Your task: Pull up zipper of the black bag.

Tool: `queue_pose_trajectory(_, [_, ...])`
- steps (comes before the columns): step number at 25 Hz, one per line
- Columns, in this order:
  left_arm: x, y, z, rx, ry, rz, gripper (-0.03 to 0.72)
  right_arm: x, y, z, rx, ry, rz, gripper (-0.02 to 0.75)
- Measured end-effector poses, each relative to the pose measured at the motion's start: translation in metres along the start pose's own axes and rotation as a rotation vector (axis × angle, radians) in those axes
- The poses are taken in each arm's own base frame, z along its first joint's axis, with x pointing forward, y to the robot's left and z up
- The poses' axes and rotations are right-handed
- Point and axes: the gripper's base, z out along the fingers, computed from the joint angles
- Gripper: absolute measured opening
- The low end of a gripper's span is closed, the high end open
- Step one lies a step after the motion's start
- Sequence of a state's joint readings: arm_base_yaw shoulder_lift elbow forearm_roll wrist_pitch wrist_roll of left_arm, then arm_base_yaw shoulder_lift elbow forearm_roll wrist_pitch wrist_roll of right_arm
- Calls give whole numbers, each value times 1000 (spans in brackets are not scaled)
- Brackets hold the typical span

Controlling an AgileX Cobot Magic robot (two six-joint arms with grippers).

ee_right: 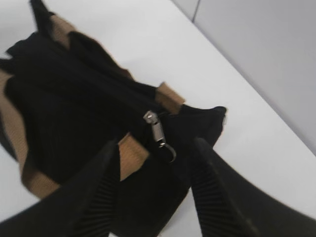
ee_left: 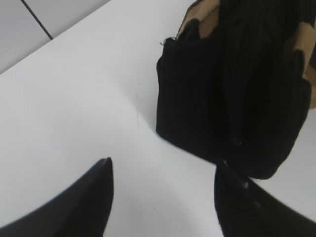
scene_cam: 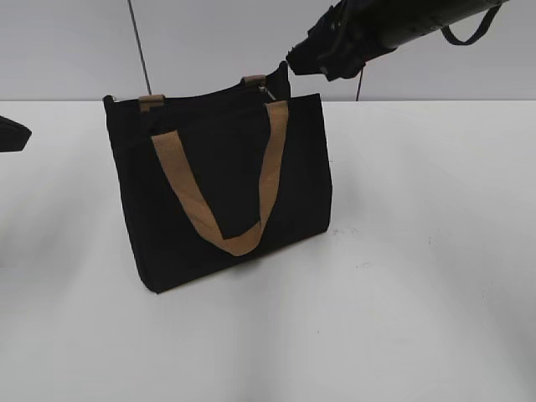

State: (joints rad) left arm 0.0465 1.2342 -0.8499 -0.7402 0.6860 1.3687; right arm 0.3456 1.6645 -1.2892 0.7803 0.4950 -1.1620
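The black bag (scene_cam: 226, 184) stands upright on the white table with a tan handle (scene_cam: 222, 193) hanging down its front. The zipper's silvery pull tab (scene_cam: 266, 90) sits near the right end of the top edge; in the right wrist view the pull tab (ee_right: 158, 131) lies just beyond my fingertips. My right gripper (ee_right: 155, 145) is open above the bag's right top corner, apart from the tab; it shows in the exterior view (scene_cam: 295, 60) too. My left gripper (ee_left: 163, 165) is open and empty over the table, beside the bag's left end (ee_left: 232, 94).
The white table (scene_cam: 419, 251) reaches around the bag on all sides. A grey wall with a thin dark vertical line (scene_cam: 139, 46) stands behind. The left arm's dark tip (scene_cam: 12, 134) shows at the left edge.
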Motion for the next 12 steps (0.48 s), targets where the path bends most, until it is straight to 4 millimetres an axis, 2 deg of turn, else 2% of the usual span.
queue_pose_trajectory(3, [0, 0, 0, 4, 0, -2, 488, 0, 12, -12, -111, 41, -119, 369])
queue_pose_trajectory(7, [1, -1, 0, 6, 6, 5, 487, 9, 23, -23, -236, 157, -259, 369])
queue_pose_trajectory(12, [8, 4, -1, -45, 96, -93, 487, 21, 14, -32, -157, 356, -247, 369])
